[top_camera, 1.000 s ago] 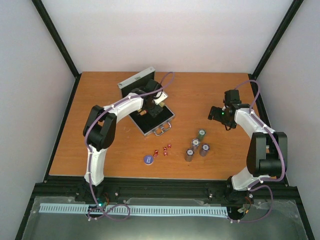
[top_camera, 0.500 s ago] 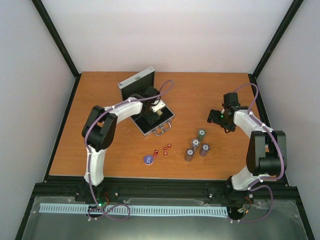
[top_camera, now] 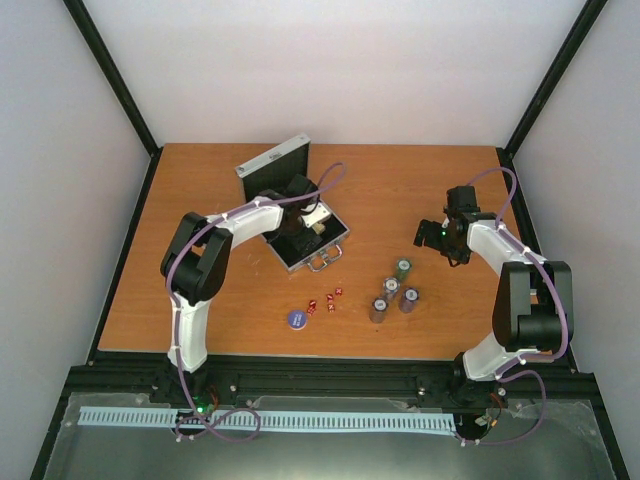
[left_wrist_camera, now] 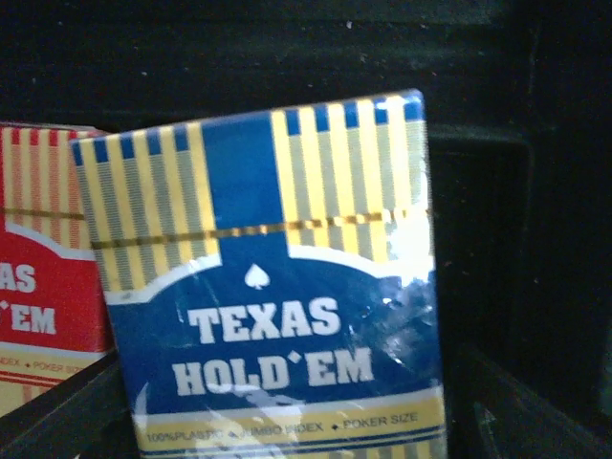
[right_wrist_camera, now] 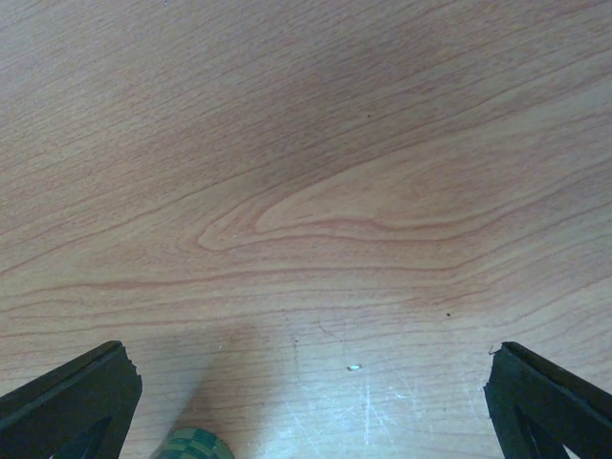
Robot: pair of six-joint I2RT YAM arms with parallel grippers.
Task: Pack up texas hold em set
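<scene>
Cards fill the left wrist view: a blue-and-yellow card box [left_wrist_camera: 273,287] printed TEXAS HOLD'EM stands close to the lens. It overlaps a red card box [left_wrist_camera: 38,287] at its left, and both are set against the black lining [left_wrist_camera: 497,191] of the case. Both of the left gripper's fingers show there in the lower corners, parted, but I cannot tell whether they are clamped on anything. From above, the left gripper [top_camera: 297,228] hangs low over the open silver case [top_camera: 318,258] at the middle-left of the bench [top_camera: 420,180]. The lid [top_camera: 272,160] is raised at the far side and the handle [top_camera: 325,263] is toward the near side. The right gripper [top_camera: 445,235] hovers over bare wood at the right, well apart from the case. Its wrist view shows the two fingers [right_wrist_camera: 67,406] spread wide with nothing between them (only the green-topped edge of a chip stack [right_wrist_camera: 191,446] peeks in at the bottom). Four chip stacks [top_camera: 391,288] stand clustered on the bench nearer than that gripper. The red dice [top_camera: 326,299] lie to their left, and the blue disc [top_camera: 296,318] is just beside the dice.
</scene>
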